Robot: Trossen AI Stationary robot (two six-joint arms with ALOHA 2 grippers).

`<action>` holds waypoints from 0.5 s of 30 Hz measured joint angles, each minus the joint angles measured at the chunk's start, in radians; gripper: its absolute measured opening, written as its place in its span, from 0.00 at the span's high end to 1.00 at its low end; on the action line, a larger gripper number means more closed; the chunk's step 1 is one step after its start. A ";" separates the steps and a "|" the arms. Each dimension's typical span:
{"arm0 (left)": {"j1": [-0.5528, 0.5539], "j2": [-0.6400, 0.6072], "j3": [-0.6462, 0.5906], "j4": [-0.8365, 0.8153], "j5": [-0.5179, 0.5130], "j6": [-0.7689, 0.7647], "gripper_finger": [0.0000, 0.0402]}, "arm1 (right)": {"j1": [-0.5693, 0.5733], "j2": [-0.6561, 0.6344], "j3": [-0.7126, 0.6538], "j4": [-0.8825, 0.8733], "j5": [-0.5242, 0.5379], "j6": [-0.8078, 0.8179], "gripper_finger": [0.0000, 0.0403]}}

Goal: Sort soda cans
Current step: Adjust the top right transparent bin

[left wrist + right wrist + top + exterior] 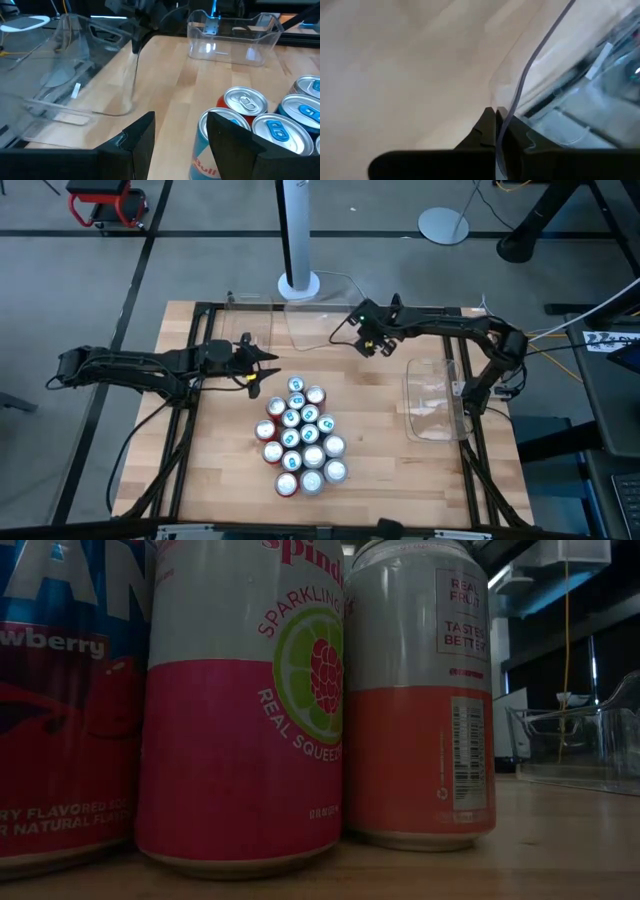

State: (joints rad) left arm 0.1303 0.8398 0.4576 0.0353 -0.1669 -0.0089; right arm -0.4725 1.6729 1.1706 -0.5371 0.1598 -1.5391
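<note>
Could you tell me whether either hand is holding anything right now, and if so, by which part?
The right hand is pinched on the thin rim of the clear bin at the table's far edge. The left hand is open, empty, near the cans.

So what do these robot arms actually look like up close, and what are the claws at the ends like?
Both arms are dark, nearly black, built of slim jointed segments with thin black cables running alongside. The left gripper shows a small yellow spot near its tip. The right gripper ends a bulkier wrist block. Up close, the fingers are flat, matte black, angular plates with stepped edges. No logos or lettering are visible.
</note>
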 joint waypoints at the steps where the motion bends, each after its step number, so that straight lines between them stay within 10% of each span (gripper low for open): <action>1: 0.000 0.000 0.000 0.000 0.000 0.001 0.58 | 0.000 -0.012 0.000 -0.021 0.003 -0.043 0.98; 15: 0.000 0.000 0.000 0.006 0.000 0.017 0.58 | -0.013 -0.036 0.001 -0.141 0.031 -0.384 0.98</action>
State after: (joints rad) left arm 0.1303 0.8402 0.4576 0.0410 -0.1673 0.0078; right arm -0.4855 1.6368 1.1717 -0.6778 0.1905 -1.9228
